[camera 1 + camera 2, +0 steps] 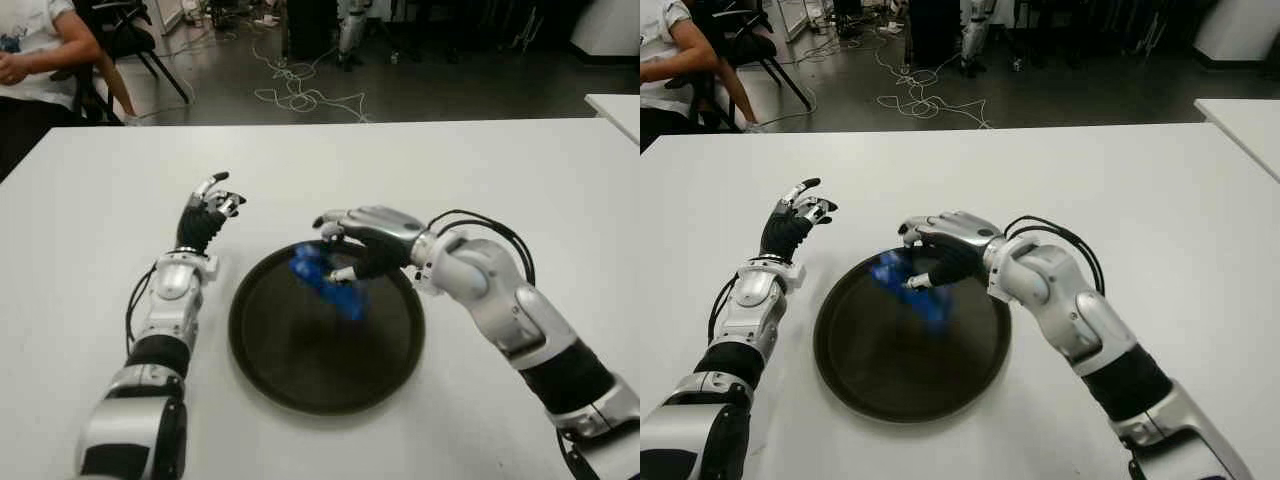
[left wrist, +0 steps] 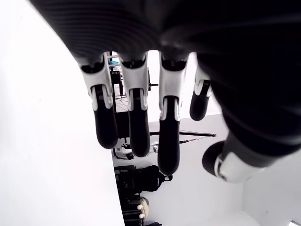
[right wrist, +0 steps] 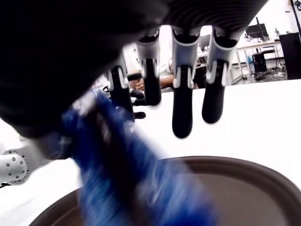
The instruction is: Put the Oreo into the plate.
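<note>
A blue Oreo packet [image 1: 326,281] shows as a blur just over the far part of the dark round plate [image 1: 320,375]. My right hand [image 1: 333,248] hovers above the plate's far rim, right over the packet. In the right wrist view its fingers [image 3: 182,110] are stretched out straight and the blurred packet [image 3: 127,179] is below the palm, over the plate's inside. No finger wraps around it. My left hand [image 1: 216,204] shows left of the plate, over the white table, fingers loosely curved and holding nothing.
The white table [image 1: 480,170] spreads wide on all sides of the plate. A seated person [image 1: 30,50] and a chair are beyond the far left corner. Cables [image 1: 300,95] lie on the floor behind. Another white table edge [image 1: 615,105] is at the far right.
</note>
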Available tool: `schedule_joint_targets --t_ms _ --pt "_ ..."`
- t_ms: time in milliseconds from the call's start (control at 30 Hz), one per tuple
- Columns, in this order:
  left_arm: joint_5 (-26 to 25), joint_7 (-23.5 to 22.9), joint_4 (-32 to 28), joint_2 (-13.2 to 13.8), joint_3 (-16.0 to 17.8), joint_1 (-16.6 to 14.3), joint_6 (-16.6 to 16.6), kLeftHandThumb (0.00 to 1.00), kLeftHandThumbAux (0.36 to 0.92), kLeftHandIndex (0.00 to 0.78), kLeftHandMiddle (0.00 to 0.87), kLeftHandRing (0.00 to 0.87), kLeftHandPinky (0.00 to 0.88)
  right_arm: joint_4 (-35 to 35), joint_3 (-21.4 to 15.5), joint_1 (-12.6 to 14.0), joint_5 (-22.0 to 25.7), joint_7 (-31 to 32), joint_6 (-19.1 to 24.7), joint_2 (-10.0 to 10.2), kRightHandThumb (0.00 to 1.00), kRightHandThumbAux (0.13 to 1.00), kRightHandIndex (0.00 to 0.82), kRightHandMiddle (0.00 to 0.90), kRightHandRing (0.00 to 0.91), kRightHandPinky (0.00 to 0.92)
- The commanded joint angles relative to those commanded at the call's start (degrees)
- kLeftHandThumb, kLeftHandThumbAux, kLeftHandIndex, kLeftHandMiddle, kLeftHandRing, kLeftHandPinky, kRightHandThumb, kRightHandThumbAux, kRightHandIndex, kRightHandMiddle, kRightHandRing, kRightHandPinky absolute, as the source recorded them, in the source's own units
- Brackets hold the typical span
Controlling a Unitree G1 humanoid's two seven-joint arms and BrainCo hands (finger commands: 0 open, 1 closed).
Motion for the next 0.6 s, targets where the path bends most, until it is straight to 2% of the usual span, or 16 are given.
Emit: schedule_joint_targets --t_ms 433,600 --pt "-1.1 -0.9 -0.3 -0.2 0.5 0.2 0.3 0.939 0.627 0.185 0.463 0.317 0.322 -0.3 -3.0 0.8 0.6 -0.9 -0.4 -0.9 0.000 0.310 0.000 0.000 0.000 0.000" --pt "-0.7 -0.6 0.1 -0.1 0.2 0.1 -0.1 0.938 0.627 0.176 0.463 0.303 0.316 -0.6 -5.2 1.6 2.1 -0.5 -0.3 -2.4 0.009 0.292 0.000 0.000 0.000 0.000"
